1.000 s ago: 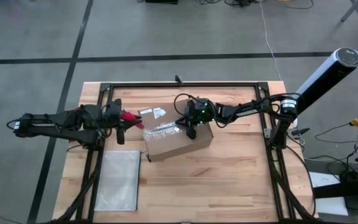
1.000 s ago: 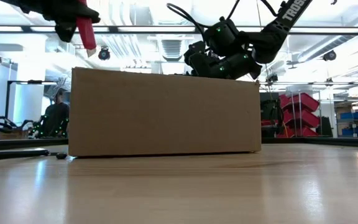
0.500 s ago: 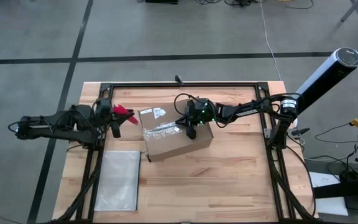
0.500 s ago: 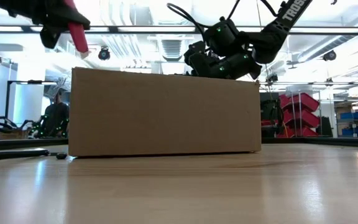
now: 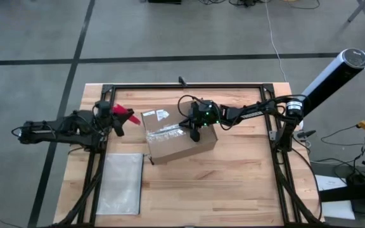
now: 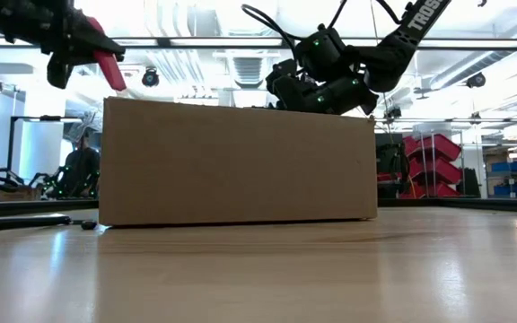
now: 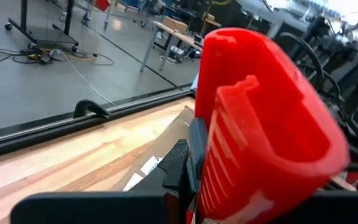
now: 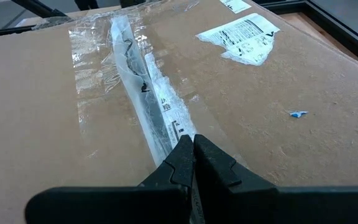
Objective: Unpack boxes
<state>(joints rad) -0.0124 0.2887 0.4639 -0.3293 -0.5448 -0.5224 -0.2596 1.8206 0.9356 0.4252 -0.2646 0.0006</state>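
The brown cardboard box [image 5: 179,134] stands on its bottom at the table's middle, with a white label [image 8: 244,32] and a clear taped seam on top. My right gripper [image 5: 194,132] is shut, with its tips on that seam [image 8: 148,106]. To the left of the box and clear of it, my left gripper [image 5: 115,116] is shut on a red utility knife [image 5: 125,114], which the low view shows above the level of the box's top [image 6: 106,63]. My left gripper pinches the knife's handle end [image 7: 229,186] between its two fingers, coming roughly level from the table's left side. The knife sticks out ahead of the fingers toward the box, tilted, lifted clear of table and box. My right gripper sets its shut fingertips [image 8: 194,152] on the box's top, on the taped seam [image 8: 173,127] near the box's middle. It comes slanting down from the table's right side. The box stands flat on the table.
A flat translucent grey-white pouch [image 5: 120,183] lies at the table's near left. A black frame [image 5: 189,85] runs around the table's far and side edges. Bare wood lies in front of the box [image 6: 258,269].
My left gripper has drawn back toward the table's left edge, away from the box, carrying the red knife with it. It has rolled, so the knife now slants instead of hanging straight down in the low view.
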